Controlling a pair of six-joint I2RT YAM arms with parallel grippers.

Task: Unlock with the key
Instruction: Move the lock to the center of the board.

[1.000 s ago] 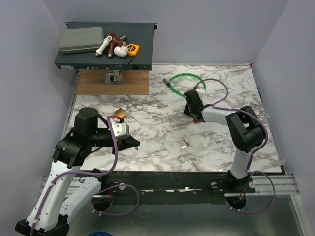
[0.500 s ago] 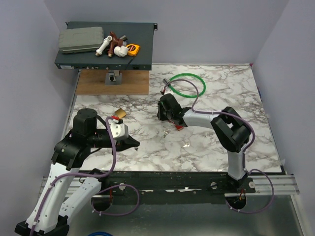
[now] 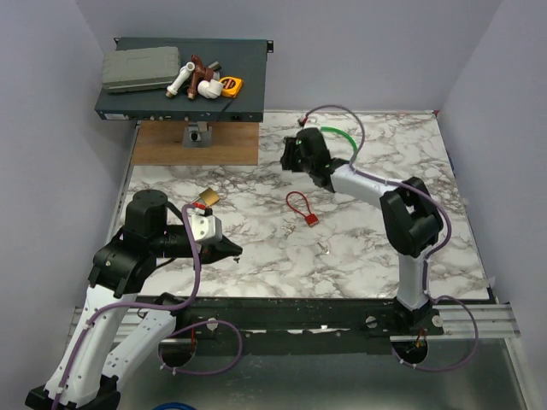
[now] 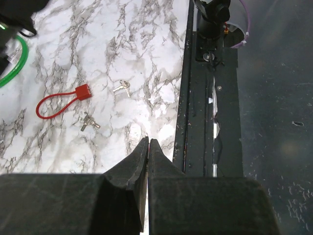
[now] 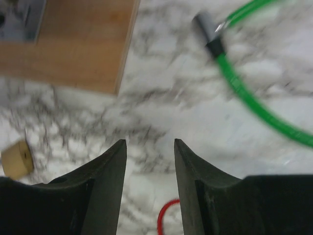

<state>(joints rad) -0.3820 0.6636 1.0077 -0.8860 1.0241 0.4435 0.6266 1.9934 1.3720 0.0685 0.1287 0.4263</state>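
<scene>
A: Where's the key?
B: At the left gripper's fingertips. Left gripper is closed on it. Right gripper is part-open and empty.
A: Handling?
B: Probably light, stiff and slippery. Pinch its head.

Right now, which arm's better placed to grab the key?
Left, probably. The left claw, shut, already holds the key; the right claw, open, faces away toward the green cable.
</scene>
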